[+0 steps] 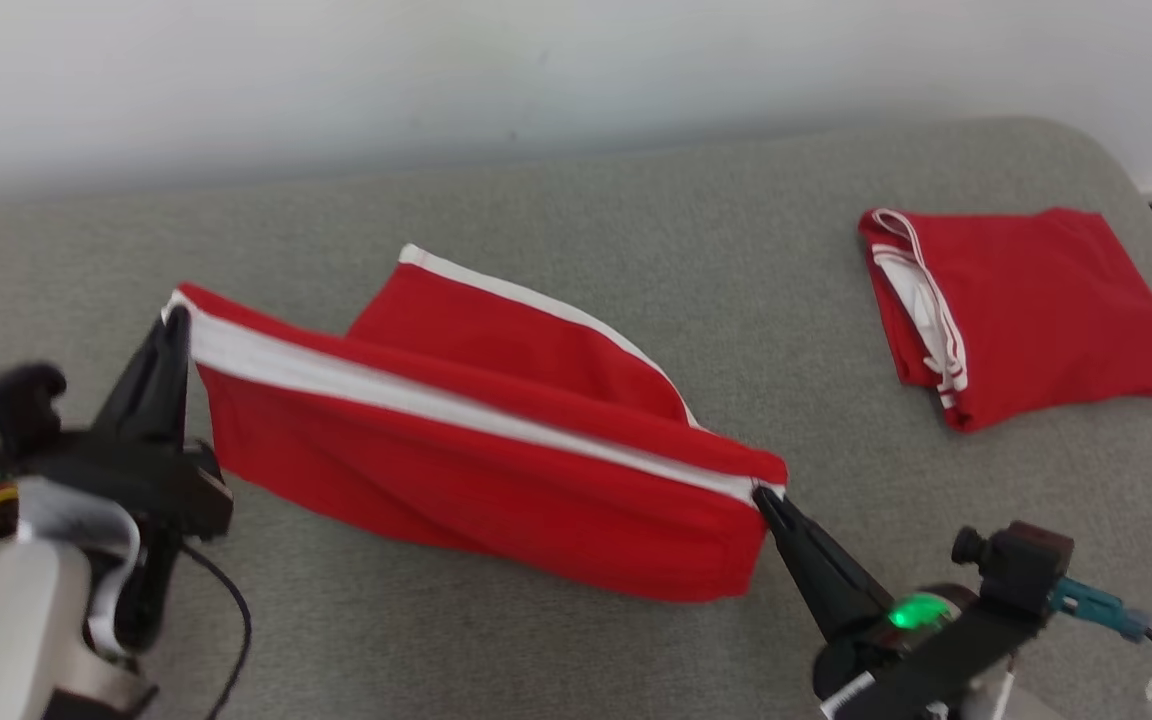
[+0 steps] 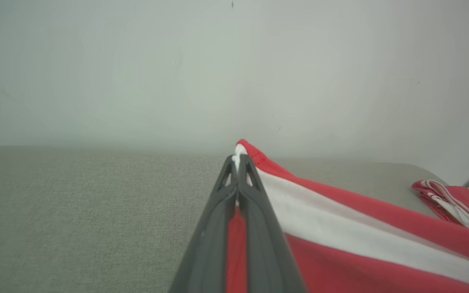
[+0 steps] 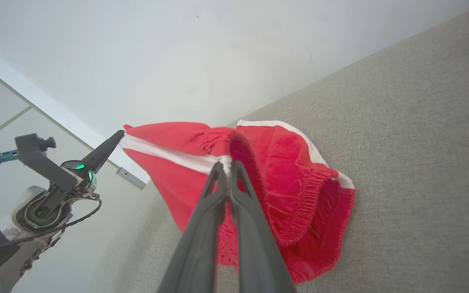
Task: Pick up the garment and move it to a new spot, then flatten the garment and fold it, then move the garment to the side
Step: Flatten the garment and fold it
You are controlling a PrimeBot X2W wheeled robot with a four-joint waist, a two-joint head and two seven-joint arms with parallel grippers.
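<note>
Item: garment [image 1: 476, 470]. Red shorts with a white stripe [image 1: 456, 405] running along the raised upper edge. It is hanging stretched between the two grippers, left of centre on the grey cushioned surface [image 1: 636, 220], with its lower edge sagging down to the cushion. A second layer with white trim is lying behind it on the surface. In the right wrist view the gathered elastic waistband [image 3: 299, 203] is gaping open beside the fingers.

Holding, left end: left gripper [image 1: 176, 325]. Its two dark fingers are pressing fully together on the stripe at the garment's left corner, and a tip of cloth is poking out above them in the left wrist view.

Holding, right end: right gripper [image 1: 764, 495]. Its fingers are likewise pinching closed on the white stripe at the garment's right corner. A green light [image 1: 921, 610] is glowing on the body behind the fingers.

Nearby: folded red garment [image 1: 1026, 300], also with white trim, is lying flat on the same surface, well apart from the held piece, toward the far right.

Surroundings: white wall [image 1: 536, 70] is running along the far edge of the surface.
</note>
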